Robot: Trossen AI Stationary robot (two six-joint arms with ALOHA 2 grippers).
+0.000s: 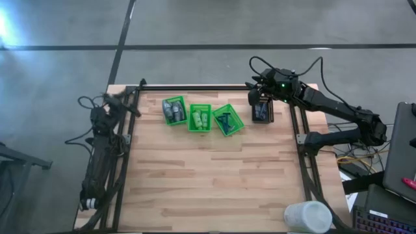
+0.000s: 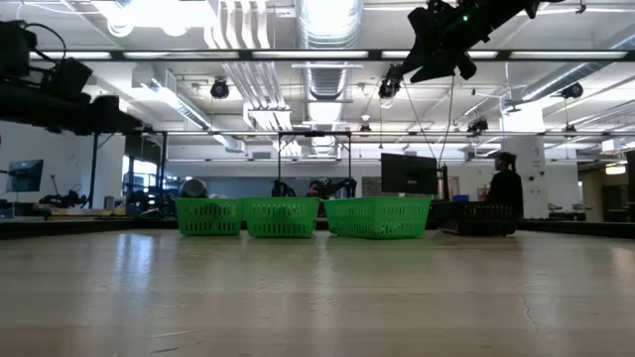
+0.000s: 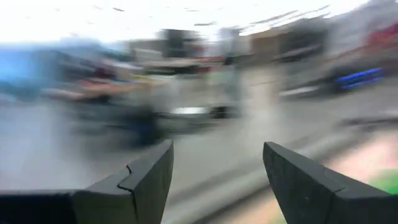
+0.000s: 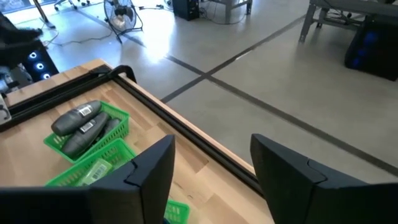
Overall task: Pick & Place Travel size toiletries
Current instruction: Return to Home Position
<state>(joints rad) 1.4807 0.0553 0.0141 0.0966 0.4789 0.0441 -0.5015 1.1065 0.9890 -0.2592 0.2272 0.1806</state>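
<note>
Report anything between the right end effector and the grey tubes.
The middle green mesh basket and the right green mesh basket lie between the raised, open right end effector and the dark grey oblong tubes; from above, nothing blocks it. Left end effector is in motion far left.

Baskets (image 1: 199, 106) and black box (image 1: 262, 116) line the far edge; nearer table (image 1: 208, 182) open.

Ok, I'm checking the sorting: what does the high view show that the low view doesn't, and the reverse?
Only high: the green bottles, black-and-green sticks, plus a white cylinder. Only low: a person beyond the table. Both: the three green baskets in a row and the raised right gripper.
</note>
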